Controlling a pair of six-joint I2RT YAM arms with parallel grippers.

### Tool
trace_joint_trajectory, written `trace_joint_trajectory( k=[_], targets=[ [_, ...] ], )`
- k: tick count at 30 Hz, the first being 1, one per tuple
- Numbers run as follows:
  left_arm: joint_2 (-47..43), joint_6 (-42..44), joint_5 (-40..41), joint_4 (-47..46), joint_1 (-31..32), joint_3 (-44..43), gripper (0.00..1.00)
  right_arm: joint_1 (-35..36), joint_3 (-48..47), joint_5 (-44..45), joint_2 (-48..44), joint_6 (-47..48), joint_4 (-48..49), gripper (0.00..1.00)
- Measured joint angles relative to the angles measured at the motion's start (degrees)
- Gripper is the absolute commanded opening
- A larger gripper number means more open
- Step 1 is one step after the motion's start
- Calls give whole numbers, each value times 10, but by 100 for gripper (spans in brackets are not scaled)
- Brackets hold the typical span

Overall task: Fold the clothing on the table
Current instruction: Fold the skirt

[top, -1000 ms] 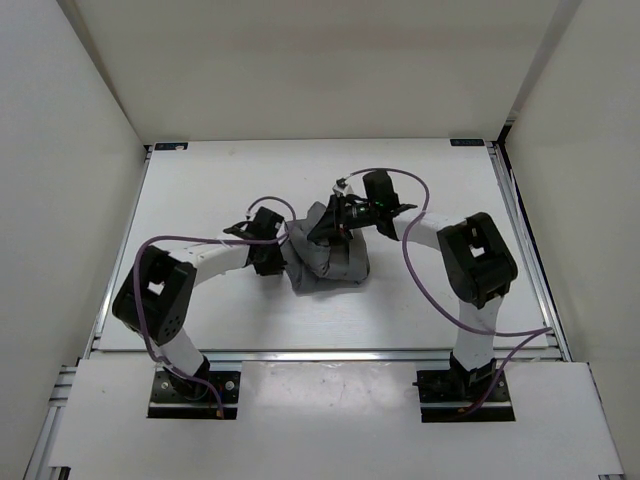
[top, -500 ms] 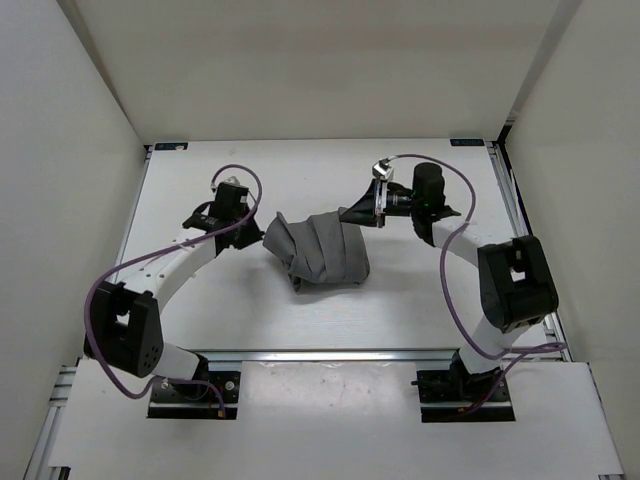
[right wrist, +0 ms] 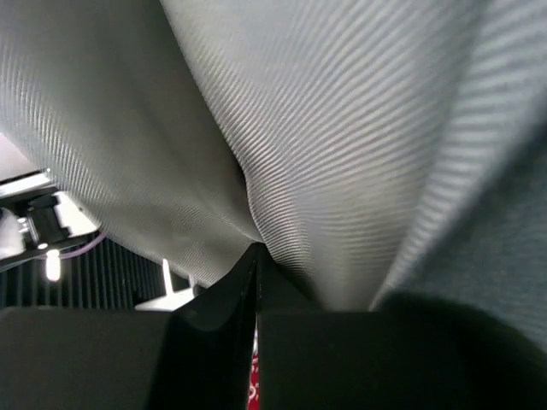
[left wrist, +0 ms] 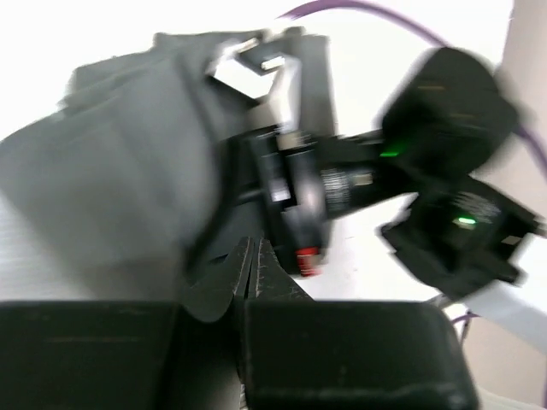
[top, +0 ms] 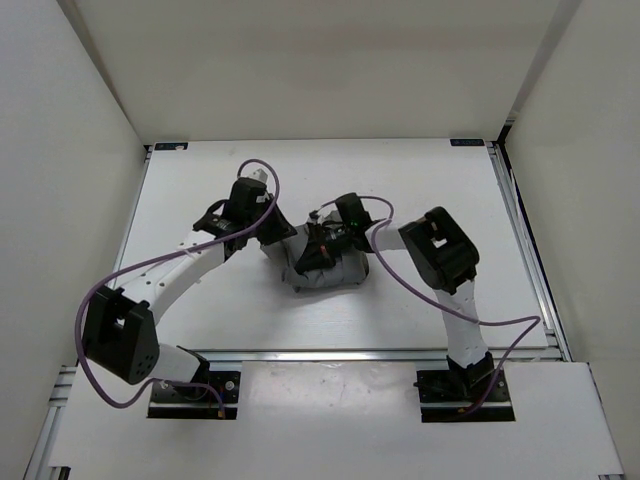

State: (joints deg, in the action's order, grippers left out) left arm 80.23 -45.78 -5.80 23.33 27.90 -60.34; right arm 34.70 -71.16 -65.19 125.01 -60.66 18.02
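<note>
White surface (top: 200,320) w/ metal rails has dark grey ribbed fabric garment (top: 340,272) bunched approx centre; right pincer (top: 316,250) closed atop it, apparently pinching cloth; left pincer (top: 274,232) looks closed at its far-left edge, garment lying rightward.

- clothing (right wrist: 342,128): grey cloth, matt; close up a fine ribbed weave, lying in soft folds.
- table (top: 420,190): white top, smooth, mostly matt with a faint sheen.
- table rails (top: 522,250): bare silvery metal, grooved, along the left, right and near edges.
- walls (top: 300,60): white, smooth, matt.
- arm links (top: 180,265): white shells, smooth, plastic-looking, slight gloss; joint housings black and matt.
- cables (top: 258,163): purple sheath, smooth, light sheen.
- left gripper (left wrist: 254,256): black, matt, plastic-looking; view blurred, no finer texture to read.
- right gripper (right wrist: 256,256): black, matt, smooth-faced fingers.
</note>
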Motion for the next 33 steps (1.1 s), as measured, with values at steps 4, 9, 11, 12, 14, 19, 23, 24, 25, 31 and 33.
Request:
trace_joint_trajectory(
  k=[4,9,11,12,14,19,23,24,25,31,33],
  targets=[
    [-13,-13,-7,-29,4,20,8,9,-33,0,28,68,-88,0],
    [-17,-23,5,-39,26,70,5,-4,-67,14,30,144,-184,0],
    [-18,-27,19,-30,35,94,5,-16,-68,18,27,154,-195,0],
    [-22,-29,23,-27,36,111,5,-25,-68,22,23,160,-204,0],
    [-33,-35,35,-12,33,142,5,-45,-68,33,5,166,-220,0],
    [-56,-42,71,24,30,180,4,-113,-68,55,-88,172,-233,0],
    [-33,-43,82,14,46,203,5,-171,-51,63,-184,168,-216,0],
    [-28,-43,83,7,47,212,5,-182,-41,64,-205,166,-208,0],
    [-24,-44,84,-2,49,224,5,-191,-28,64,-228,165,-204,1],
    [-16,-45,104,-32,37,237,5,-220,76,63,-336,156,-193,0],
    [-2,-42,113,-37,35,221,5,-227,113,60,-369,154,-194,1]
  ],
)
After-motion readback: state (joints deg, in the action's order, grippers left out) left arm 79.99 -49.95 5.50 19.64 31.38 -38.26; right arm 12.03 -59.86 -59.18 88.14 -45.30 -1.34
